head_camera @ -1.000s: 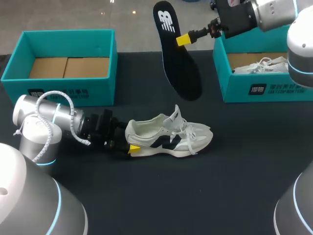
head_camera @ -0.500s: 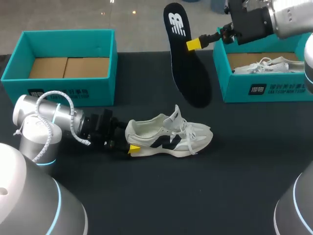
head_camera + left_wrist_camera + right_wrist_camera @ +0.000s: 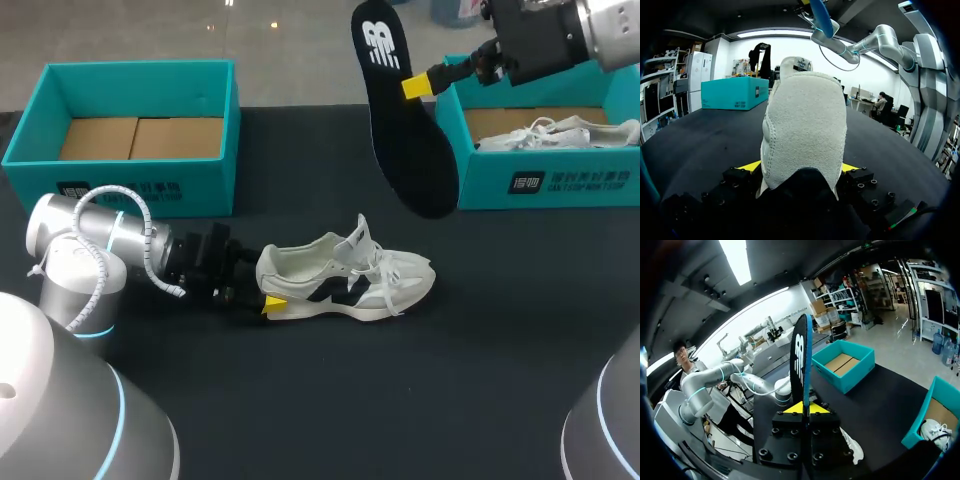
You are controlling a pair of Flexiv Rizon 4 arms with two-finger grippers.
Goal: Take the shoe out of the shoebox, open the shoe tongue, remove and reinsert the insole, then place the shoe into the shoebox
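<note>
In the head view, a pale grey-and-white suede sneaker (image 3: 345, 280) with black side panels lay on its sole near the middle of the black table (image 3: 400, 400), toe toward the right edge. The left hand (image 3: 268, 295) lay low on the table behind it and pinched the heel, one yellow tip showing against the near side. The right hand (image 3: 418, 86) was up in the air over the far edge, clamped on the rim of a long, white-logoed black insole (image 3: 405, 120), which hung clear of the sneaker with its narrow end upward. An open teal cardboard shoebox (image 3: 150, 185) with a bare brown floor stood at the far left corner. A second teal shoebox (image 3: 540, 180) at the far right corner held another white laced shoe (image 3: 545, 133).

In the left wrist view, the sneaker's rounded suede heel (image 3: 805, 135) stood upright between the left hand's (image 3: 800, 167) two yellow tips, which pressed on it from either side. The second teal shoebox (image 3: 735, 92) sat further ahead on the table, beside the sneaker.

In the right wrist view, the right hand's (image 3: 804, 407) tips were squeezed together on the insole (image 3: 801, 360), seen edge-on and rising straight ahead of them. Beyond it stood the open teal cardboard shoebox (image 3: 844, 365). Below the hand, part of the sneaker (image 3: 852, 445) showed on the table, and the second teal shoebox (image 3: 940, 410) lay off to the side.
</note>
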